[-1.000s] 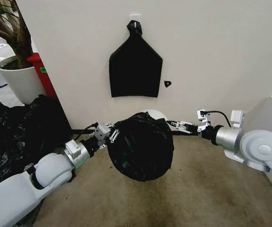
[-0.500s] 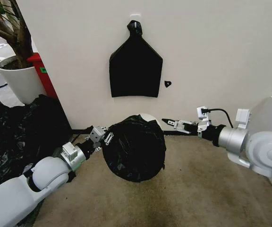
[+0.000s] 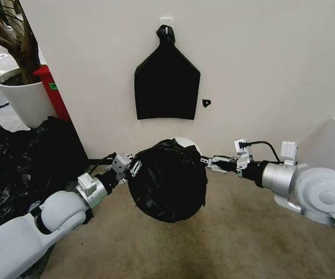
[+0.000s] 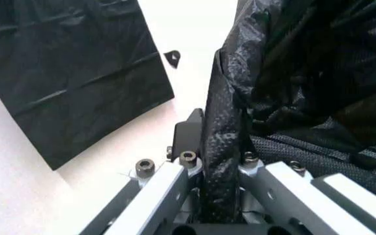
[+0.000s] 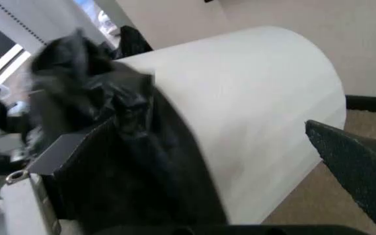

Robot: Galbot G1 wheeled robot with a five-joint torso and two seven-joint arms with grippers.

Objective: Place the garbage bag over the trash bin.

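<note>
The thin, glossy, wrinkled black plastic garbage bag hangs bunched over the round white plastic trash bin, which stands on the brown carpeted floor close against the white wall; a small arc of the bin's rolled white rim shows above the bag on the wall side. The left claw reaches in from the robot's left and is clamped on the bag's edge: in the left wrist view a fold of bag film runs between its two metal fingers. The right claw is at the bag's opposite edge, beside the bin; in the right wrist view its fingers are spread, one dark pad standing apart from the bin's white wall while the other lies by the black film. A flat black shield-shaped bundle with a knotted top hangs on the wall above. A heap of black plastic sheeting lies on the floor at the robot's left, below a large white plant pot.
</note>
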